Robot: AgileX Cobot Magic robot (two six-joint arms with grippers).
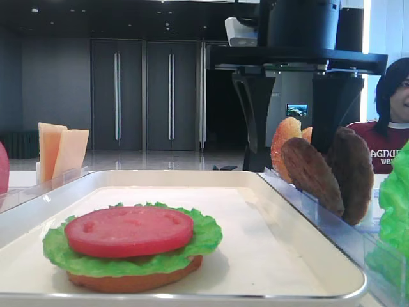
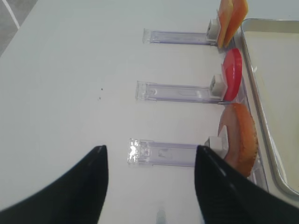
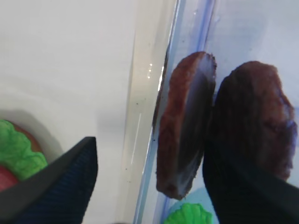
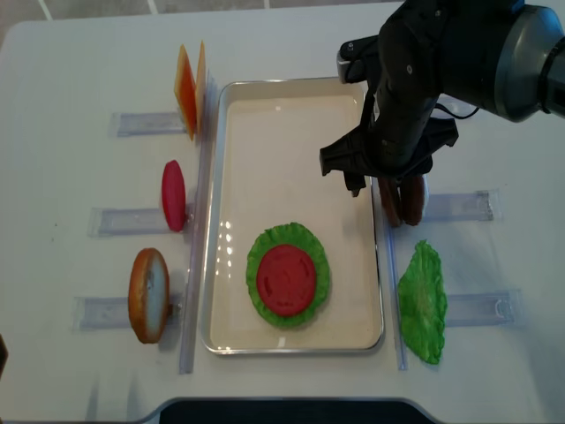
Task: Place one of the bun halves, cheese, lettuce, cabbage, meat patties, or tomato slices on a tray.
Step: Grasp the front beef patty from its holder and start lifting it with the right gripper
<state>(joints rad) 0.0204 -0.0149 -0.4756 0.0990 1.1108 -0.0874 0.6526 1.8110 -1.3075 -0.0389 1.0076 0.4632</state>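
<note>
From overhead, the right arm's dark body covers most of the right gripper (image 4: 388,181) and the tops of the meat patties (image 4: 402,201), so we rely on the right wrist view. There the two fingers (image 3: 56,186) stand wide apart, one over the tray (image 3: 60,70) side and the other beyond the near patty, straddling it without a visible squeeze. We count two patties, both on edge in a clear holder (image 4: 459,206) just outside the tray's right rim.

The left gripper (image 2: 149,182) shows only in its own wrist view, as two dark fingertips spread apart above the bare table (image 2: 70,70), holding nothing.

On the tray we count one stack: a tomato slice (image 4: 286,280) on a lettuce leaf (image 4: 311,243). The low front view shows a bun half (image 1: 134,280) under them, hidden from above.

Left of the tray stand two cheese slices (image 4: 187,88), one more tomato slice (image 4: 173,195) and one bun half (image 4: 148,294), each upright in a holder. A second lettuce leaf (image 4: 422,302) lies right of the tray. In the low view a further bun piece (image 1: 284,144) peeks from behind the patties, partly covered.
</note>
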